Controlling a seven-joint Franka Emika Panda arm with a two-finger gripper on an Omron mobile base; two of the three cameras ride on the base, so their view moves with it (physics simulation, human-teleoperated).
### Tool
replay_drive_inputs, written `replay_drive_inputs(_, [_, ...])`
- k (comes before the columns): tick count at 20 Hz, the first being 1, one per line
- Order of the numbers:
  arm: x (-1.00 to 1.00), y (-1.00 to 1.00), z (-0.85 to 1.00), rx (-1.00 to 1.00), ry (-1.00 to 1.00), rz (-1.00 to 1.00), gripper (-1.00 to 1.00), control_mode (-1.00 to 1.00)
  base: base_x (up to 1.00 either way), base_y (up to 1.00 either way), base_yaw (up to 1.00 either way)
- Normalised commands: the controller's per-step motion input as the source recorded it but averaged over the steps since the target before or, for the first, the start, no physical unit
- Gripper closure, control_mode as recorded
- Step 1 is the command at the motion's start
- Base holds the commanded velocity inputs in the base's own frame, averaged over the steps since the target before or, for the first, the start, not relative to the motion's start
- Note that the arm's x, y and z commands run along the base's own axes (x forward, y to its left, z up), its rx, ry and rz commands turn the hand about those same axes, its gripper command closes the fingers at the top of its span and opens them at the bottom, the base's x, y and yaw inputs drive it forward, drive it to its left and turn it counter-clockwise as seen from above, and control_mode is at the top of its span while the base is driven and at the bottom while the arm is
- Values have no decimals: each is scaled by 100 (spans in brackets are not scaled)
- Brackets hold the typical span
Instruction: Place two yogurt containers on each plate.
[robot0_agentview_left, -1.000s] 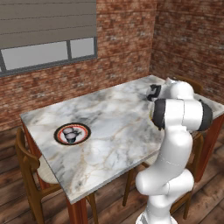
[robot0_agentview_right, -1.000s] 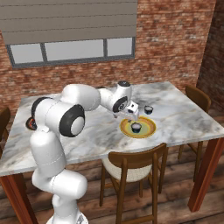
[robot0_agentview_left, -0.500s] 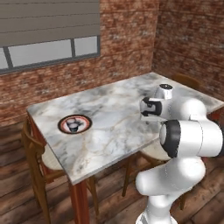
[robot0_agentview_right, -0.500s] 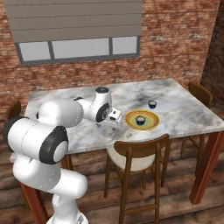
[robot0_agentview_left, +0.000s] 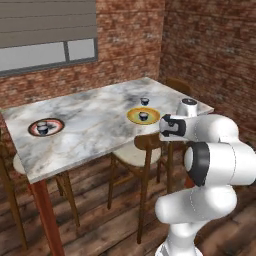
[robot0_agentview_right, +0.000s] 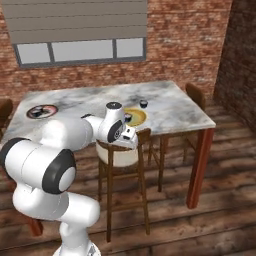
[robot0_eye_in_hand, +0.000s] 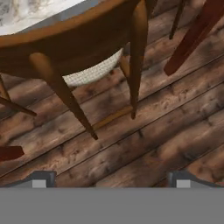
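The yellow-orange plate lies near the table's front edge and holds one yogurt container. Another yogurt container stands on the bare marble just behind that plate. Far to the left, the red-rimmed plate carries what look like two dark cups close together. My gripper hangs off the table's front edge beside the yellow plate, over a chair. It is open, its fingertips wide apart with nothing between them.
A wooden chair with a pale seat stands under my hand, tucked at the marble table. More chairs stand at the right end and the left. Brick walls close in behind and right.
The base has driven and both base views have shifted. My arm has drawn back from above the yellow plate to past the table's front edge, over the chair.
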Motion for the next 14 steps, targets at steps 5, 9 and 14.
replay_drive_inputs(5, [0, 0, 0, 0, 0, 0, -100, 100, 4, -100, 0])
replay_drive_inputs(9, [0, 0, 0, 0, 0, 0, -100, 100, 56, -100, 8])
replay_drive_inputs(14, [0, 0, 0, 0, 0, 0, -100, 100, 84, -96, 21])
